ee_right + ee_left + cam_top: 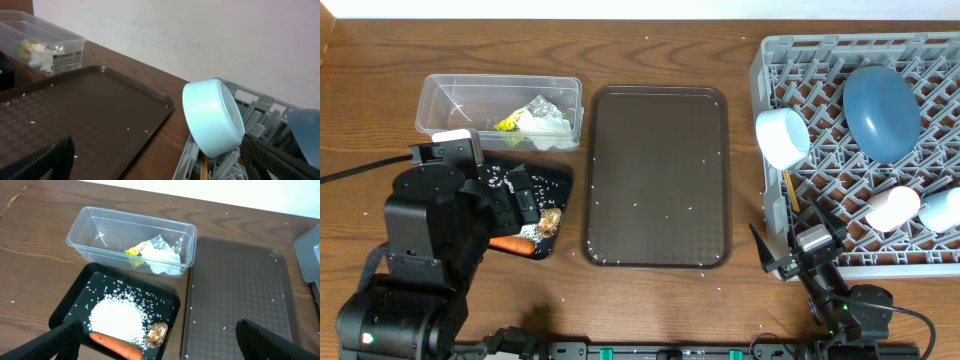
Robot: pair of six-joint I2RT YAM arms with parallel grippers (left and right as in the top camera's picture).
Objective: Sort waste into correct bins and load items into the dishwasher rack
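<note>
My left gripper hangs with its jaws wide and nothing between them, over the black tray near the front-left corner of the worktop. Below me lie the loose white rice, the carrot and the brown food lump. Behind the tray, toward the rear edge, the clear tub holds the wrapper and the tissue.

My right gripper gapes wide too, empty, low by the front edge at the dishwasher rack's near-left corner. The white bowl stands on edge just ahead of me, with the chopsticks under it. Further right in the rack sit the blue plate, the pink cup and the blue cup.
</note>
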